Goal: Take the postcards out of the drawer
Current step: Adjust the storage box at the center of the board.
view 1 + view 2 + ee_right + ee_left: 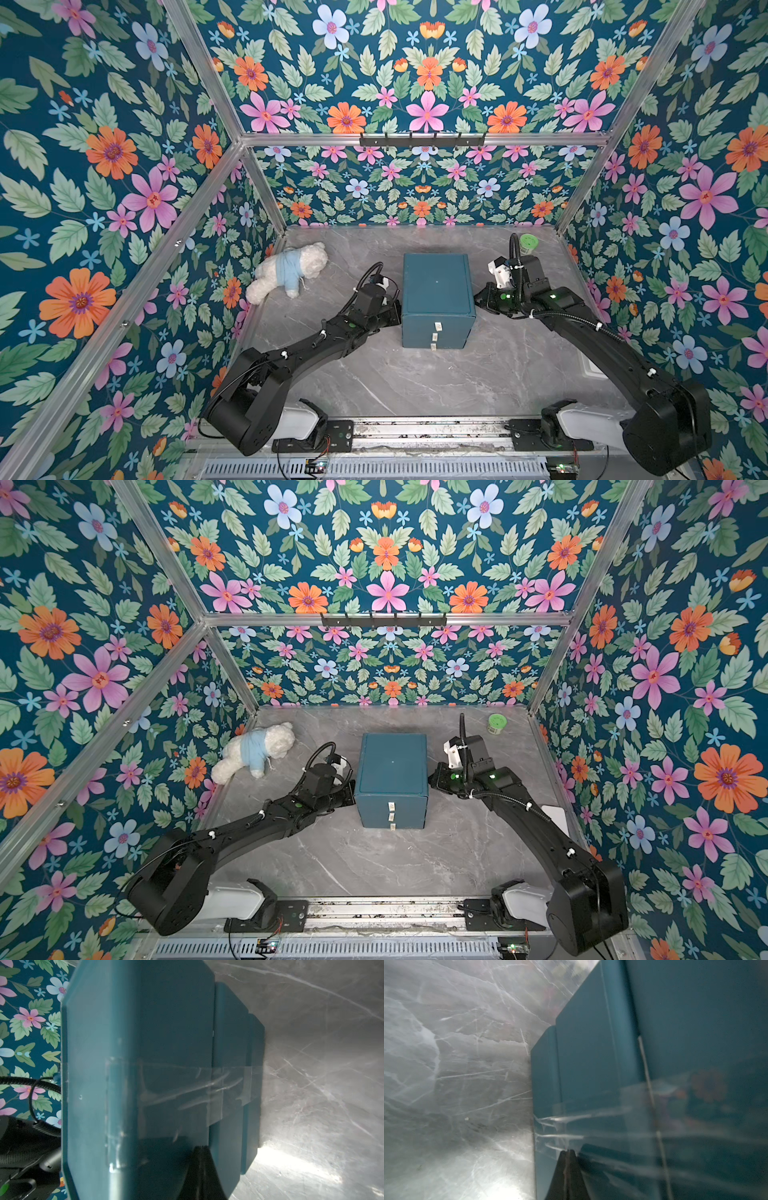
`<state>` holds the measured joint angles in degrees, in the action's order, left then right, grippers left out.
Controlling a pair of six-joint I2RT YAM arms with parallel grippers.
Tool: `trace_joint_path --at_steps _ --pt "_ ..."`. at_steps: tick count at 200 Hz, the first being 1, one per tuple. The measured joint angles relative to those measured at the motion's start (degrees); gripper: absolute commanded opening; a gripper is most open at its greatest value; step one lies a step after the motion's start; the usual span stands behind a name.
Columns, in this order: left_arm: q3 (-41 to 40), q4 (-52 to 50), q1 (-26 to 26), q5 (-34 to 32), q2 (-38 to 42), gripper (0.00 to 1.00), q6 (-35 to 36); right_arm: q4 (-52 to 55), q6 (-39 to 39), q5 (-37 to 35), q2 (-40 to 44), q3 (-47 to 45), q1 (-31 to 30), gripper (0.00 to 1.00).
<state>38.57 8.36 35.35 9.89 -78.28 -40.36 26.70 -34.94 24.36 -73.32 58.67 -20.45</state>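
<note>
Grey desk [374,382] lies bare nearest. Past it stands a teal chest [436,286]; its three drawers [451,332] are all pushed in, each with a pale tab [437,326] on its front; the postcards show in no view. The left hand [395,314] is shut tight, fingertips together; its tip is at the chest's left side, touching or nearly so. The right hand [477,300] is likewise shut with nothing in it; its tip is at the chest's right side, a little farther back. Clear tape [166,1088] crosses both of the chest's sides in the wrist views. Farther left a white bear [286,268] in a blue top lies on the desk, well apart from the chest; a green-lidded jar [528,243] stands near the far right corner; a black hook rail [422,140] is mounted on the back wall.
</note>
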Motion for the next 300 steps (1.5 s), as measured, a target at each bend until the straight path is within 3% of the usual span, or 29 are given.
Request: trace_joint_path --at_steps 64,113,147,193,222,250,257,274,290,300 --pt "3.4 -6.6 0.0 -6.9 -0.3 0.0 -1.7 -4.3 2.2 -2.5 -17.0 16.5 -1.5 0.0" --pt "2.9 -9.1 0.1 -10.4 1.6 0.0 -2.9 -4.8 5.5 1.0 -31.4 33.8 -1.8 0.0" --pt "1.9 -10.1 0.0 -14.0 5.0 0.0 -2.9 -2.6 8.2 1.8 -34.9 40.0 -1.6 0.0" --pt "1.4 -13.1 -2.4 -18.9 9.4 0.04 -2.4 -0.2 10.1 1.9 -33.0 40.9 2.5 0.01" --pt "2.6 -15.5 -6.2 -21.0 12.1 0.22 1.6 1.0 11.8 0.8 -27.8 37.9 3.9 0.05" --pt "7.1 -17.6 -15.2 -20.8 12.2 0.34 6.6 3.4 14.0 -0.7 -20.2 31.6 4.1 0.06" --pt "8.5 -17.7 -17.1 -20.9 11.9 0.41 7.9 4.2 14.2 -0.9 -17.6 29.5 4.1 0.07" --pt "12.1 -17.4 -20.0 -21.3 10.9 0.68 11.6 4.9 14.3 -1.9 -11.7 23.8 4.2 0.09" --pt "15.8 -16.3 -20.9 -20.5 8.7 0.83 14.4 5.4 14.1 -1.5 -6.8 18.1 4.2 0.2" --pt "18.8 -15.1 -21.3 -19.9 6.6 0.87 16.0 5.6 13.8 -0.6 -4.1 14.6 4.2 0.35"
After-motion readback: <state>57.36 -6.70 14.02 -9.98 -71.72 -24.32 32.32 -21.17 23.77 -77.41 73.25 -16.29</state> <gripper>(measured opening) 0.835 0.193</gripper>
